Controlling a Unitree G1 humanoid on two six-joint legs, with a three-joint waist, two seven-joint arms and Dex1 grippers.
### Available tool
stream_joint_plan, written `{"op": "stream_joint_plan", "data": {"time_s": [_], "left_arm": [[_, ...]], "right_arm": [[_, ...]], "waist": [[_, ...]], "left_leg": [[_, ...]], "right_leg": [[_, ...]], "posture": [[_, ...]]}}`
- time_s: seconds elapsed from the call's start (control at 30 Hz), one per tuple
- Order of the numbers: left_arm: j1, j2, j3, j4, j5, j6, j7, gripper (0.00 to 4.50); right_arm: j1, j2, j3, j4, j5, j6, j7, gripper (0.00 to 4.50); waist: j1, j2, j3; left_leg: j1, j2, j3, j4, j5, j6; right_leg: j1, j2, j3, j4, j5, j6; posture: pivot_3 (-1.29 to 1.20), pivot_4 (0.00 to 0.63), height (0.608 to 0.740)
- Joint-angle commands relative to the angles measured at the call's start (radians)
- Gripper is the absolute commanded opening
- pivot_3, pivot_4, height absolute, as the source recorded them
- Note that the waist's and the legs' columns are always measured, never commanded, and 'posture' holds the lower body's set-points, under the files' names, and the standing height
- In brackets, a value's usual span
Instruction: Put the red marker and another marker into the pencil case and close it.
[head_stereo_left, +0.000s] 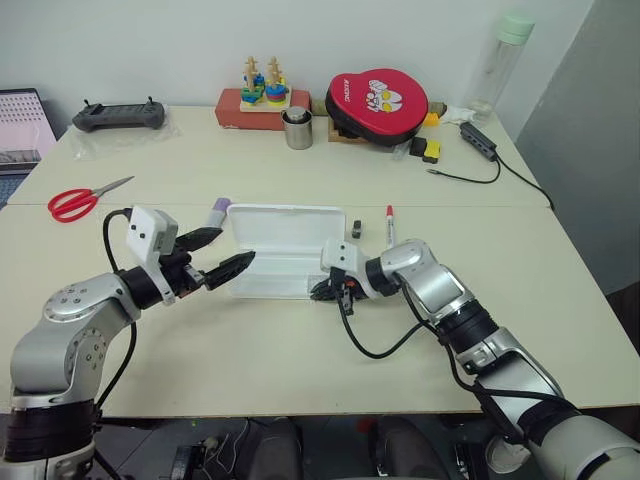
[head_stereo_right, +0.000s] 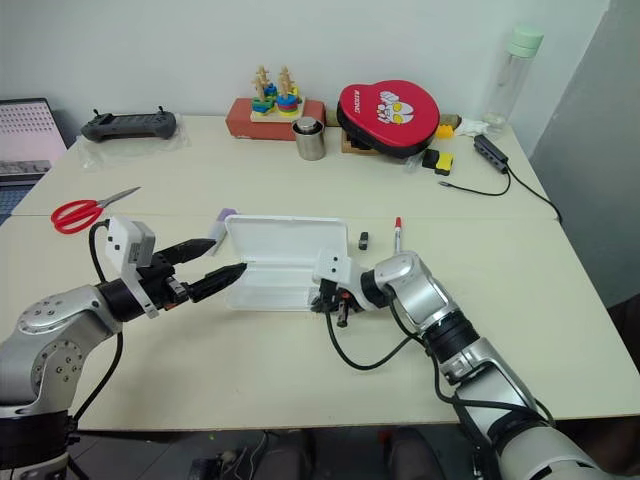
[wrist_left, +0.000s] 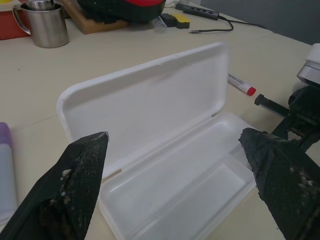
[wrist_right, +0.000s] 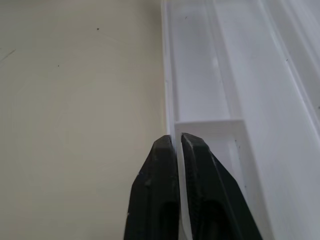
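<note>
The white pencil case (head_stereo_left: 283, 228) lies open mid-table with its lid folded back and its tray (wrist_left: 200, 165) empty. The red marker (head_stereo_left: 389, 226) lies on the table just right of the case. The lavender highlighter (head_stereo_left: 217, 211) rests by the case's far left corner. My left gripper (head_stereo_left: 238, 246) hovers open at the case's left end, its fingers spread wide and holding nothing. My right gripper (head_stereo_left: 322, 292) is at the case's near right corner, where its fingertips (wrist_right: 165, 150) pinch the tray's thin rim.
A small black block (head_stereo_left: 355, 227) sits between the case and the red marker. Red scissors (head_stereo_left: 80, 200) lie at the left. Along the back are a controller (head_stereo_left: 118, 116), a stacking toy (head_stereo_left: 262, 90), a metal cup (head_stereo_left: 298, 128), a red pad (head_stereo_left: 380, 103), a cable hub (head_stereo_left: 478, 140) and a bottle (head_stereo_left: 497, 65).
</note>
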Motion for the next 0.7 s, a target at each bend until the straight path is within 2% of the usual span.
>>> {"op": "stream_joint_plan", "data": {"time_s": [0.03,0.23,0.3,0.33,0.4,0.47,0.5,0.7], "left_arm": [[-0.033,0.005,-0.032,-0.047,-0.019,0.014,-0.019,4.50],[-0.115,-0.058,-0.164,-0.090,-0.021,0.036,-0.030,4.50],[-0.146,-0.071,-0.215,-0.089,-0.008,0.039,-0.051,4.50],[-0.154,-0.073,-0.230,-0.087,-0.002,0.038,-0.058,4.50],[-0.182,-0.084,-0.258,-0.067,0.003,0.036,-0.070,4.50],[-0.217,-0.099,-0.293,-0.039,0.019,0.029,-0.078,4.50],[-0.235,-0.108,-0.308,-0.025,0.030,0.024,-0.080,4.50],[-0.309,-0.161,-0.350,0.029,0.059,0.013,-0.072,4.50]], "right_arm": [[0.000,-0.023,-0.098,-0.155,0.095,0.086,-0.016,1.35],[0.095,-0.116,-0.309,-0.455,0.256,0.332,-0.102,2.80],[0.142,-0.150,-0.363,-0.510,0.241,0.400,-0.196,3.28],[0.155,-0.156,-0.379,-0.526,0.240,0.424,-0.231,3.38],[0.173,-0.143,-0.427,-0.556,0.231,0.483,-0.328,3.86],[0.175,-0.094,-0.475,-0.547,0.187,0.551,-0.493,4.33],[0.174,-0.067,-0.490,-0.532,0.164,0.562,-0.570,4.48],[0.157,0.062,-0.535,-0.457,0.138,0.553,-0.814,4.48]], "waist": [[0.001,0.000,0.000],[0.015,-0.001,0.000],[0.011,-0.001,-0.001],[0.009,-0.001,-0.001],[0.002,-0.001,-0.001],[-0.004,-0.001,-0.001],[-0.008,-0.001,-0.001],[-0.013,-0.001,-0.001]], "left_leg": [[0.000,0.000,0.000,0.000,0.000,0.000],[-0.002,-0.001,-0.001,0.000,0.000,0.000],[-0.002,-0.002,-0.001,0.000,0.000,0.000],[-0.002,-0.002,-0.001,0.000,0.000,0.000],[-0.001,-0.002,-0.001,0.000,0.000,0.000],[0.000,0.000,-0.001,0.000,0.000,0.000],[0.000,0.000,-0.001,0.000,0.000,0.000],[-0.001,0.000,-0.001,0.000,0.000,0.000]], "right_leg": [[0.000,0.000,0.000,0.000,0.000,0.000],[0.000,-0.001,-0.001,-0.001,0.000,0.000],[0.001,-0.001,-0.001,-0.001,0.000,0.000],[0.001,-0.001,-0.001,-0.001,0.000,0.000],[0.001,-0.001,-0.001,0.000,0.000,0.000],[0.000,0.000,0.000,0.000,0.000,0.000],[0.000,0.001,0.001,0.000,0.000,0.000],[0.000,0.001,0.002,0.000,0.000,0.000]], "posture": [[0.00,0.150,0.740],[0.00,0.150,0.740],[0.00,0.150,0.740],[0.00,0.150,0.740],[0.00,0.150,0.740],[0.00,0.150,0.740],[0.00,0.150,0.740],[0.00,0.150,0.740]]}}
